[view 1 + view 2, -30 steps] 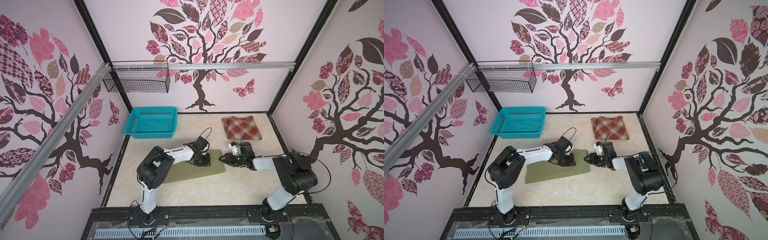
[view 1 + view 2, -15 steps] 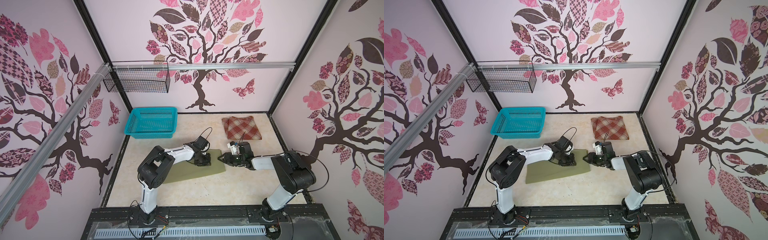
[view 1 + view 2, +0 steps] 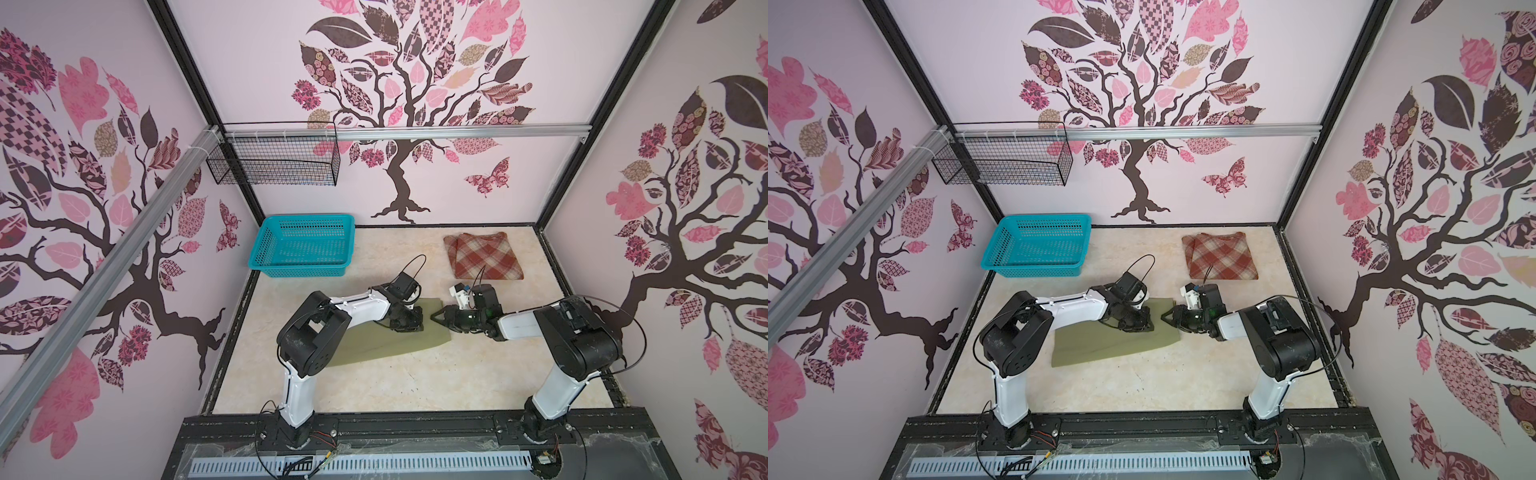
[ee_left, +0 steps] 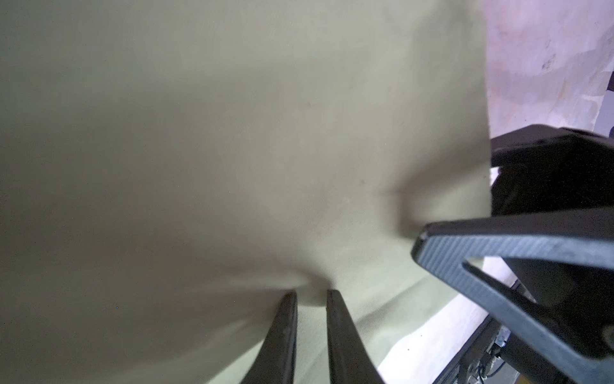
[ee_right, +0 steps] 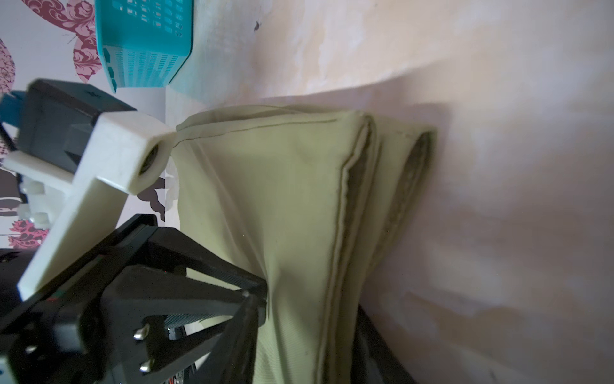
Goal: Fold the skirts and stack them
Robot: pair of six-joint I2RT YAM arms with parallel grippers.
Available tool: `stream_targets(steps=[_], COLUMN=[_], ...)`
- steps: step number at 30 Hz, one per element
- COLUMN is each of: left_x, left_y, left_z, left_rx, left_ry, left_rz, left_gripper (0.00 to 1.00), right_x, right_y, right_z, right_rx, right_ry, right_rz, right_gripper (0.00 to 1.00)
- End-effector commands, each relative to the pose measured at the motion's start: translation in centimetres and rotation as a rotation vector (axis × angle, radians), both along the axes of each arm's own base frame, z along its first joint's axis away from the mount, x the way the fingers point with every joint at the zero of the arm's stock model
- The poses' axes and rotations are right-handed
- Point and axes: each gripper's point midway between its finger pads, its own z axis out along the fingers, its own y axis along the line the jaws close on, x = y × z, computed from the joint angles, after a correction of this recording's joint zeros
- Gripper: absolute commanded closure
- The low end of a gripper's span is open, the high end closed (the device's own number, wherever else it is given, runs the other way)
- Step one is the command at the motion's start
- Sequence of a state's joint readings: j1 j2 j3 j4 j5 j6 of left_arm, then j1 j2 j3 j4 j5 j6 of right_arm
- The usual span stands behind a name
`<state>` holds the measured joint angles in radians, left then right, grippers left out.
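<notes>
Just slid the right hand [image 3: 437, 316] onto the olive skirt [image 3: 374, 345] at the middle of the surface [image 3: 415, 386], narrowing around its edge, cannot tell if gripping yet, beside the left hand [image 4: 310, 294] pinching it: next fold near, plaid skirt [image 3: 484, 255] already folded behind.

The left arm [image 3: 309, 345] and the right arm [image 3: 582, 340] share one build: bulky matte-black joint housings, glossy white tubular links and black bases. A thin black cable [image 3: 420, 256] loops over the left wrist, beside a white boxy printed camera mount [image 5: 109, 173]. The left claw [image 4: 310, 299] has slim, dark, tapering tips. Its black open triangular frame carries two silver screws [image 5: 143, 332]. The right claw [image 3: 435, 318] is black, with ribbed finger faces.
</notes>
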<state>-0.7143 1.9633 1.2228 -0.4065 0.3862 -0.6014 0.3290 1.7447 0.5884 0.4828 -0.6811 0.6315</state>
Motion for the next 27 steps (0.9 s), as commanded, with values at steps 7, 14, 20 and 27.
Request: stream_targets(steps=[7,14,20,27], left_x=[-0.9,-0.9,-0.9,-0.6], left_y=[0.4,0.3,0.2,0.2], left_z=[-2.4,-2.5,-2.5,-1.2], left_rx=[0.067,0.067,0.068,0.058], left_ry=[0.032,0.034,0.034,0.005], left_rz=[-0.021,-0.021,-0.024,-0.023], left_gripper=[0.80,0.80,0.80,0.80], right_x=[-1.5,-1.4,-1.2,-0.8], right_y=[0.1,0.6,1.0,1.2], right_z=[-2.5,-2.3,-1.9,-0.4], right_rx=[-0.020,0.011,0.027,0.045], right_ry=[0.113,0.110,0.102,0.079], right_rz=[0.002,0.013,0.019,0.018], right_gripper=[0.56,0.61,0.78,1.00])
